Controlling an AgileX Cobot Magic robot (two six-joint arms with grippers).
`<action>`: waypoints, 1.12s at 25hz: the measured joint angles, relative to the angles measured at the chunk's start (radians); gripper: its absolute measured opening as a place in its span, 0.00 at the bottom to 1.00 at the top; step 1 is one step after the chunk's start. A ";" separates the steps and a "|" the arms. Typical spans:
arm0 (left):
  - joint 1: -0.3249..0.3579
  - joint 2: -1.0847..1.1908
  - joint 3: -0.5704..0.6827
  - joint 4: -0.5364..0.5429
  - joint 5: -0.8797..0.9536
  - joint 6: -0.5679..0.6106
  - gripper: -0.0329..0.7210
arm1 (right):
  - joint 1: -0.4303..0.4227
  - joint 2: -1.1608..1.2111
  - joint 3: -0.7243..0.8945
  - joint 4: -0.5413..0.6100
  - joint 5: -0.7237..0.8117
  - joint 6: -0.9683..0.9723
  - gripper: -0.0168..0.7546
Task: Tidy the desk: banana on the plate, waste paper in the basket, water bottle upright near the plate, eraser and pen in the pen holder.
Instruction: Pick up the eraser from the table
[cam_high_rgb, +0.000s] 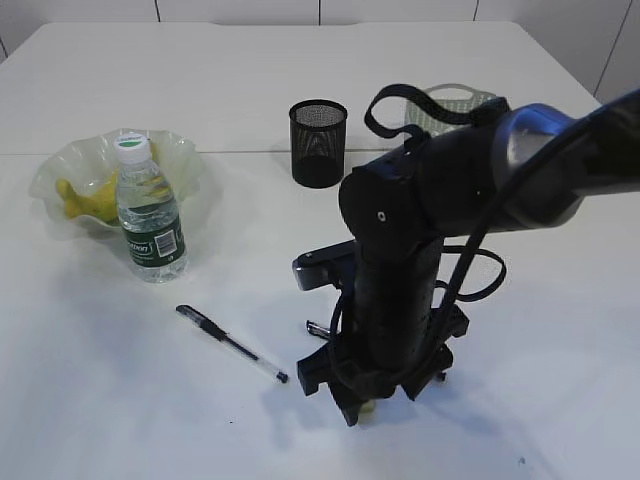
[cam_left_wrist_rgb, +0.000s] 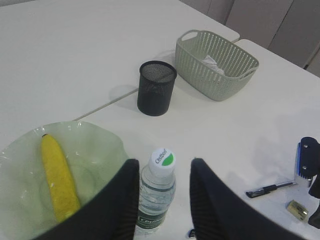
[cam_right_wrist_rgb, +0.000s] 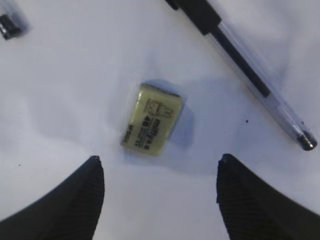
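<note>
The banana (cam_high_rgb: 82, 203) lies on the pale green plate (cam_high_rgb: 185, 150), and the water bottle (cam_high_rgb: 150, 212) stands upright just right of it. In the left wrist view my left gripper (cam_left_wrist_rgb: 164, 165) hangs open above the bottle (cam_left_wrist_rgb: 156, 192), apart from it. A black pen (cam_high_rgb: 232, 343) lies on the table. The yellow eraser (cam_right_wrist_rgb: 151, 126) lies flat just ahead of my right gripper (cam_right_wrist_rgb: 160, 165), which is open and low over the table; the pen (cam_right_wrist_rgb: 240, 70) lies to its upper right. The black mesh pen holder (cam_high_rgb: 318, 142) stands behind. Waste paper (cam_left_wrist_rgb: 211, 61) sits in the basket (cam_left_wrist_rgb: 235, 75).
My right arm (cam_high_rgb: 400, 260) reaches down over the front middle of the table and hides most of the basket (cam_high_rgb: 460, 100) in the exterior view. A seam between two table tops runs behind the plate. A small dark object (cam_right_wrist_rgb: 7, 25) lies at the upper left in the right wrist view.
</note>
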 joint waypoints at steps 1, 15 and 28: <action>0.000 0.000 0.000 0.000 0.000 0.000 0.35 | 0.000 0.005 0.000 0.000 -0.002 0.000 0.69; 0.000 0.000 0.000 0.000 0.002 0.000 0.35 | 0.000 0.024 -0.070 0.011 -0.031 0.003 0.69; 0.000 0.000 0.000 0.000 0.002 0.000 0.35 | 0.000 0.024 -0.070 0.000 -0.046 0.003 0.69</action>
